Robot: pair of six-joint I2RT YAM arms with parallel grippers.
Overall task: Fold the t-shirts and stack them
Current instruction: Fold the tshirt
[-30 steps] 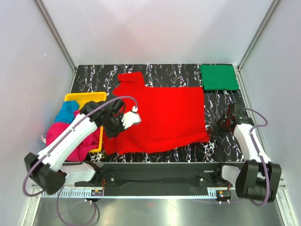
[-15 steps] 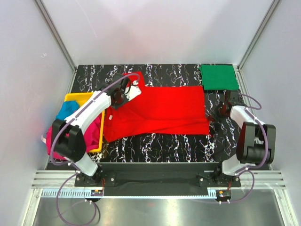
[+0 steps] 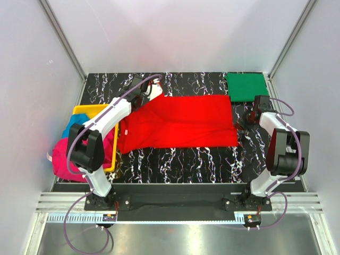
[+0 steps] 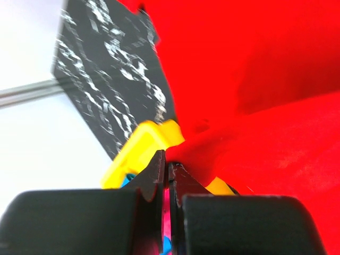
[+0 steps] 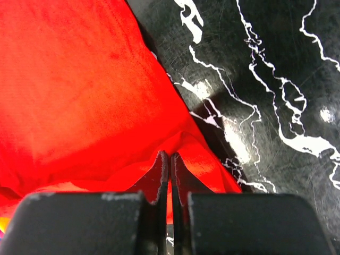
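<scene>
Keeps left end effector (image 3: 144, 91) and right end effector (image 3: 258, 106) clenched on red t-shirt (image 3: 180, 122) hem, now carried across, forming half-fold between them.

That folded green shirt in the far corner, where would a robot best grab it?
Probably by its near edge, coming from the front: the green shirt lies flat and square in the corner, with walls close behind and to its right.

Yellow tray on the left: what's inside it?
In the yellow tray, a turquoise t-shirt lies at the far end. A magenta t-shirt is bunched nearer and spills over the rim. The left arm crosses above its right side, and cloth hides the floor.
</scene>
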